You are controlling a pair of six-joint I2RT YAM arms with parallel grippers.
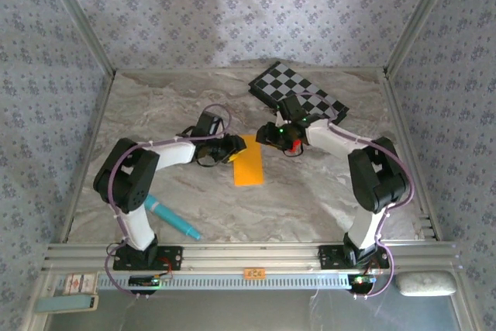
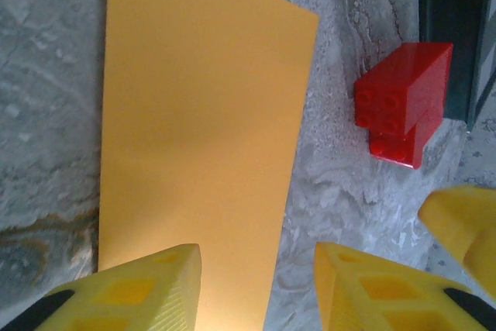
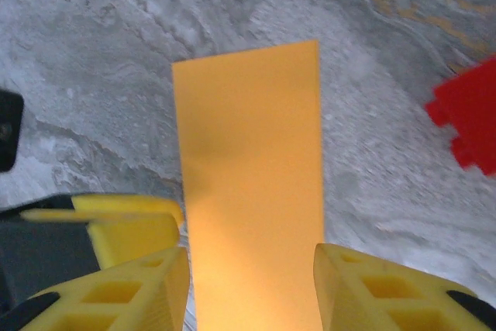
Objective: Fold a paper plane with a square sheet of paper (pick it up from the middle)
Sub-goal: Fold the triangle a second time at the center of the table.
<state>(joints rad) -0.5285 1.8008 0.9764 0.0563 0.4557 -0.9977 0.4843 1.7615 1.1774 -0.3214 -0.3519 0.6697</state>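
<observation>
Two yellow-fingered grippers meet over a thin orange-yellow sheet of paper (image 1: pixel 249 163) that lies flat near the middle of the grey marbled table (image 1: pixel 325 191), and the left one hides part of its left edge in the top view. There it shows as a narrow upright rectangle rather than a square; whether it is one layer or doubled cannot be told. In both wrist views one end of the sheet is cut off by the bottom of the frame. The left gripper (image 2: pixel 256 304) stands with its jaws apart, one finger over the sheet's edge and the other over bare marble, pinching nothing. The right gripper (image 3: pixel 252 304) is likewise spread, its fingers straddling the sheet's width; contact with the paper cannot be made out. A small red plastic block (image 2: pixel 403 94), two bricks stacked, sits just beside the sheet's right long edge, apart from it; in the top view it is half hidden under the right gripper, and the right wrist view cuts it off at the frame edge. The black-and-white checkerboard (image 1: pixel 298 92) lies tilted at the far right, its near corner covered by the right arm. The sheet's long edges run straight and uncurled. Bare marble stretches from its near end to the rail, and a teal pen (image 1: pixel 172 218) lies well apart at the near left.
</observation>
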